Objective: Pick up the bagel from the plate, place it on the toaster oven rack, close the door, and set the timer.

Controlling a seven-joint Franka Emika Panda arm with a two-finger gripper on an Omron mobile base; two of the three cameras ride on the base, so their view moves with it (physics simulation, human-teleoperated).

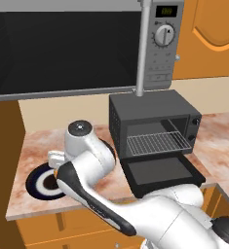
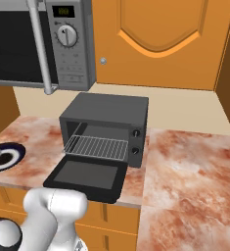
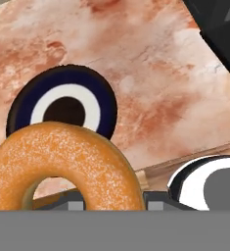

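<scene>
You can't see the fingertips in the hand view: the bagel [image 3: 62,166] sits right over them at 7 o'clock, huge and cut off by the bottom and left edges. Gripper [image 3: 109,203] is mostly hidden, just grey bits poking out under the bagel. Jaws look clamped on the bagel, lifted clear of the plate [image 3: 62,103], which lies behind it at 10 o'clock, its lower rim covered by the bagel.

In the left base view the arm [image 1: 86,160] blocks only the right part of the plate [image 1: 38,182] at 8 o'clock; you can't make out bagel or jaws there. In the right base view the plate [image 2: 11,152] is cut by the left edge at 9 o'clock, with a white bit of the hand over it.

Toaster oven [image 1: 155,124] stands at centre on the marble counter [image 1: 218,141], door [image 1: 162,172] dropped flat toward you, rack [image 1: 157,142] bare inside. Two knobs show at its right side. Microwave [image 1: 62,46] hangs above at 12 o'clock, its handle running down in front of the oven top. Orange cabinet door [image 2: 160,39] is at 1 o'clock in the right base view.

Bagel is well left of the oven, above the plate, nowhere near the rack.
</scene>
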